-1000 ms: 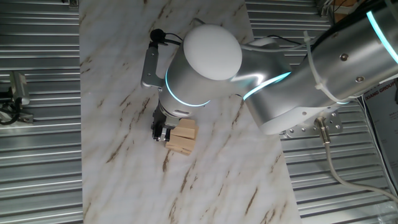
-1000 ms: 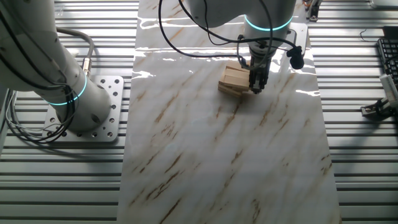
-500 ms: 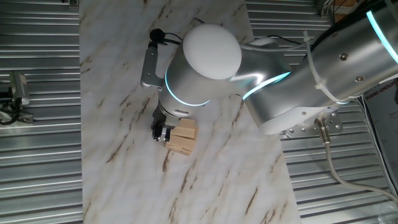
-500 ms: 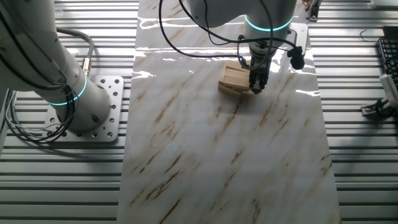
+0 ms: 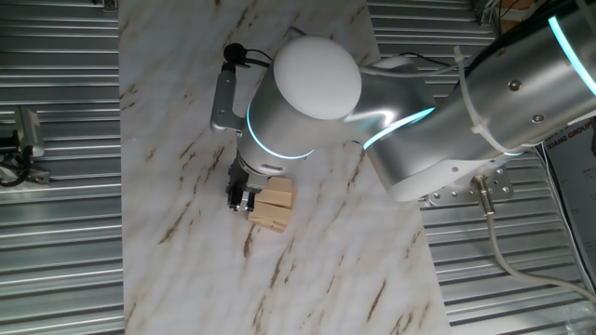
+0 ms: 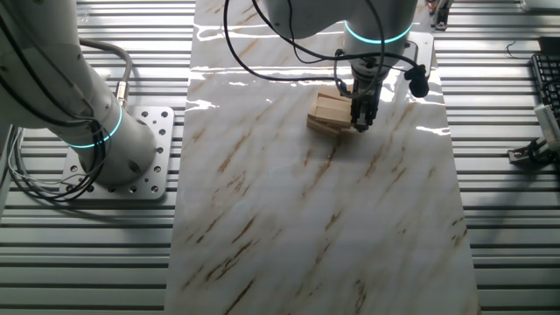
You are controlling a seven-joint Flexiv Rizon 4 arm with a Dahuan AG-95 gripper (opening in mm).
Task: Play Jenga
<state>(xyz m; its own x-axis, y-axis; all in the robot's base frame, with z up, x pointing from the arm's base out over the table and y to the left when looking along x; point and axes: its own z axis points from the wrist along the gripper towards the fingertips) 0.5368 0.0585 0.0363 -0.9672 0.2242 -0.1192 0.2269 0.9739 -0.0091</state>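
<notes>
A small stack of pale-tan Jenga blocks [image 5: 273, 205] sits on the marble-patterned sheet [image 5: 186, 270]; it also shows in the other fixed view [image 6: 329, 112]. My gripper [image 5: 240, 197] points down right beside the stack, at its edge, and shows in the other fixed view [image 6: 360, 118] at the stack's left side. The dark fingers touch or nearly touch the blocks. I cannot tell whether the fingers are open or shut on a block. The arm's large white joint hides no part of the stack from above.
The robot arm's base [image 6: 114, 144] stands on a metal plate left of the sheet. Ribbed metal tabletop [image 6: 87, 254] surrounds the sheet. A black cable and small black camera [image 6: 416, 83] hang by the wrist. A keyboard edge [image 6: 547, 96] lies at far right.
</notes>
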